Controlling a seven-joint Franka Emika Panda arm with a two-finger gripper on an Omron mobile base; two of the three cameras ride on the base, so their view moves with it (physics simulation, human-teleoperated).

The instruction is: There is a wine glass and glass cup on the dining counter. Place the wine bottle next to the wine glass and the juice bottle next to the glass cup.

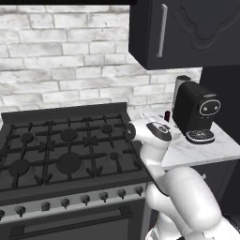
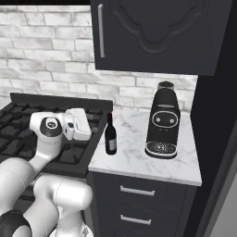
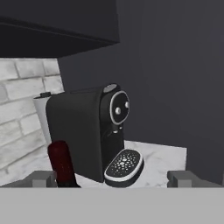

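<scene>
The wine bottle (image 2: 110, 137), near-black with a dark red capsule, stands upright near the left edge of a small marble worktop (image 2: 139, 159). Its red top (image 3: 62, 162) rises in the hand view close to the left fingertip (image 3: 43, 178). In the left base view its cap (image 1: 167, 114) peeks out behind the hand. My gripper (image 3: 113, 179) hovers level with the bottle's neck, just left of it over the stove's edge. It is open and holds nothing. The juice bottle, the wine glass, the glass cup and the dining counter are out of view.
A black coffee machine (image 2: 162, 124) stands on the worktop right of the bottle. A gas stove (image 1: 65, 150) lies to the left. A dark wall cabinet (image 2: 152, 32) hangs overhead, and a tall dark panel (image 2: 217, 139) closes the right side.
</scene>
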